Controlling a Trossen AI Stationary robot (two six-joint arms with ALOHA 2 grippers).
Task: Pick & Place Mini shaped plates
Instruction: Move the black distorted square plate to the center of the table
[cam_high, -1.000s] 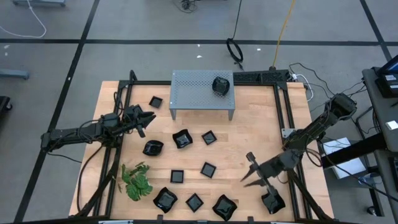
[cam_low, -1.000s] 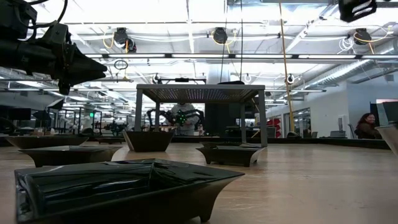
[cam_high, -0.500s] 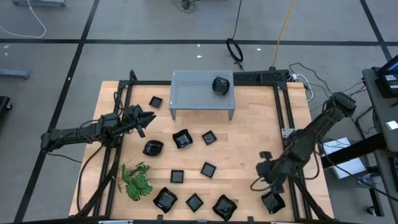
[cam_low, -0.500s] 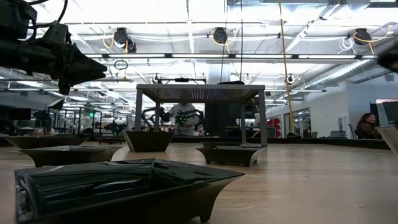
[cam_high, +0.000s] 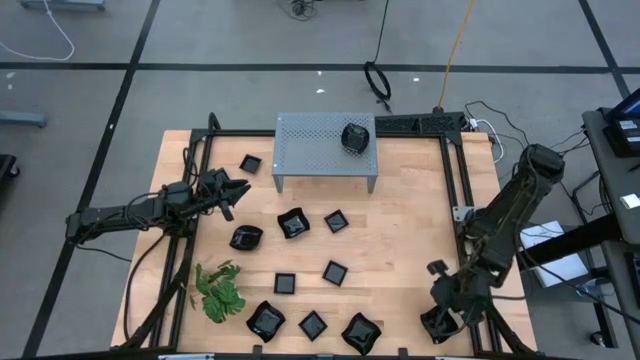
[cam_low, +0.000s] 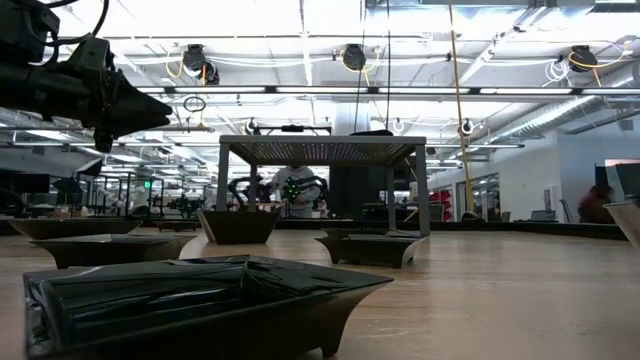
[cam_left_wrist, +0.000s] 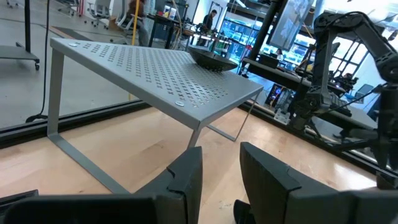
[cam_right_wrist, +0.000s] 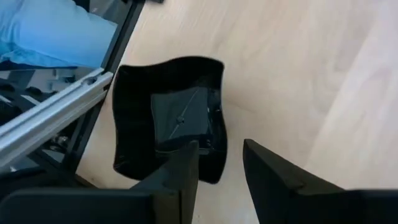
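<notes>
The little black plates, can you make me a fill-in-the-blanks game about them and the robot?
One black plate sits on top of the grey ____ stand.
The ____ gripper hangs right above a wavy plate at the table's corner.
The sprig is colored ____.
The left gripper is holding ____.

Missing words: perforated; right; green; nothing

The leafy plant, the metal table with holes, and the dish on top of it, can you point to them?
green sprig (cam_high: 220, 292), high view, middle of its leaves.
perforated stand (cam_high: 315, 145), high view, bare part of its top.
black dish (cam_high: 355, 137), high view, its centre.
</notes>
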